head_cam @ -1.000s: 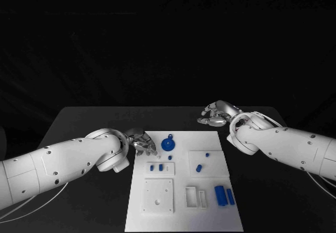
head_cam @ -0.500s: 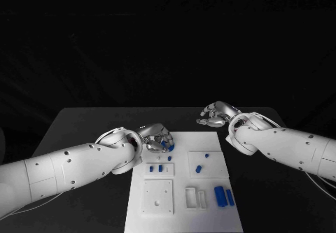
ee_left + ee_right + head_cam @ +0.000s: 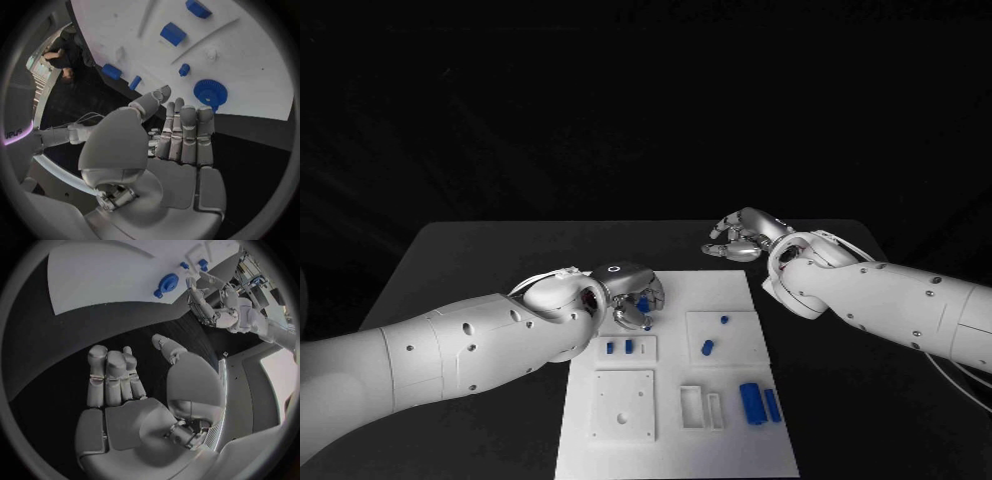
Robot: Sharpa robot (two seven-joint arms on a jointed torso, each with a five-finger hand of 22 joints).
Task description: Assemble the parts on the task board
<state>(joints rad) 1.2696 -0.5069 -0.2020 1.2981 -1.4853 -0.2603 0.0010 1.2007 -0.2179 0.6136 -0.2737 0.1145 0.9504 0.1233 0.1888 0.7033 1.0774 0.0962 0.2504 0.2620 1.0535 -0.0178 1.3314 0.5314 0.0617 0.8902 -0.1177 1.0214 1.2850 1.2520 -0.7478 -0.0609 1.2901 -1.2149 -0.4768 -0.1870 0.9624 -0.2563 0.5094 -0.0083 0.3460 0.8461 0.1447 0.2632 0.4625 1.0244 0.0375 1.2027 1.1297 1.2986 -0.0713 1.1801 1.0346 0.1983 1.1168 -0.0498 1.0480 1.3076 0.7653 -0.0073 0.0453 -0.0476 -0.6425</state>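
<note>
Silver left hand (image 3: 178,142), fingers part curled and empty, poised over round blue toothed gear (image 3: 210,92) — risk of nudging it aside; silver right hand (image 3: 134,390) loosely spread, holding nothing.

The left hand (image 3: 629,297) hovers over the task board (image 3: 678,440) at its 11 o'clock corner, covering the blue gear (image 3: 210,92) there. The right hand (image 3: 740,240) sits off the board at 1 o'clock, above bare table (image 3: 488,250). Small blue parts (image 3: 757,403) dot the board's middle and 4 o'clock area; its 6 o'clock end lies open.

We work in a robotics lab: black-draped backdrop, black desk (image 3: 473,250), white task board (image 3: 678,440) with blue parts (image 3: 751,402).
</note>
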